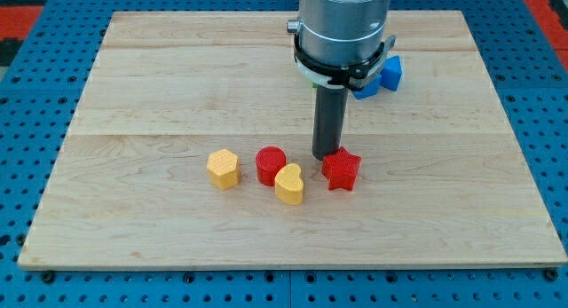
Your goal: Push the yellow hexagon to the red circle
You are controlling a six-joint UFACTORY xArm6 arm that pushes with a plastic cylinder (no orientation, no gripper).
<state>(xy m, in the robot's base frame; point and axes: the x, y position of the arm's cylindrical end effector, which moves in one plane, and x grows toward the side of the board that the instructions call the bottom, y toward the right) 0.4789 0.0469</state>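
Observation:
The yellow hexagon [224, 169] lies on the wooden board [133, 95], left of centre near the view's bottom. The red circle [271, 164] stands a short gap to its right. A yellow heart [289, 185] touches the red circle's lower right side. A red star [341, 169] lies further right. My tip [324, 157] is on the board just above and left of the red star, touching or almost touching it, and to the right of the red circle.
A blue block [387, 74] sits near the view's top right, partly hidden behind the arm's grey body [344, 28]. The board rests on a blue perforated table [35, 122].

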